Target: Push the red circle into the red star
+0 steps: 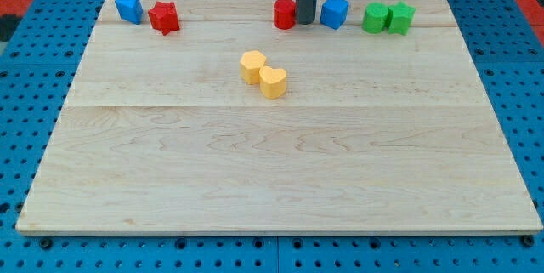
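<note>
The red circle (pixel 284 14) sits near the view's top, a little right of centre. The red star (pixel 164 18) lies far to its left near the top left corner. My tip (pixel 306 22) stands right against the red circle's right side, between it and a blue block (pixel 335 12). The rod rises straight up out of the view's top.
A blue block (pixel 129 7) lies just left of the red star. Two green blocks (pixel 375 18) (pixel 400 17) touch each other at the top right. Two yellow blocks (pixel 252 66) (pixel 273 82) touch near the middle. The wooden board (pixel 280 179) lies on a blue pegboard.
</note>
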Robot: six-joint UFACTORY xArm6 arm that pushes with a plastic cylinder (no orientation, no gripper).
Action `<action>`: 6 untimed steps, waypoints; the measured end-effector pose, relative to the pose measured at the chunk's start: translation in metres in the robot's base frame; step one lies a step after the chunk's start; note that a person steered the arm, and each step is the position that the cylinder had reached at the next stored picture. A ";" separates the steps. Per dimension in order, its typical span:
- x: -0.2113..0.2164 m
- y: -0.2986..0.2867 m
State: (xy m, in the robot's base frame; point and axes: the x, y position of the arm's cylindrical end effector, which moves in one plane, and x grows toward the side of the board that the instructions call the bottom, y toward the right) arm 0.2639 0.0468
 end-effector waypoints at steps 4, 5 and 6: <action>-0.044 -0.125; -0.048 -0.150; -0.030 -0.191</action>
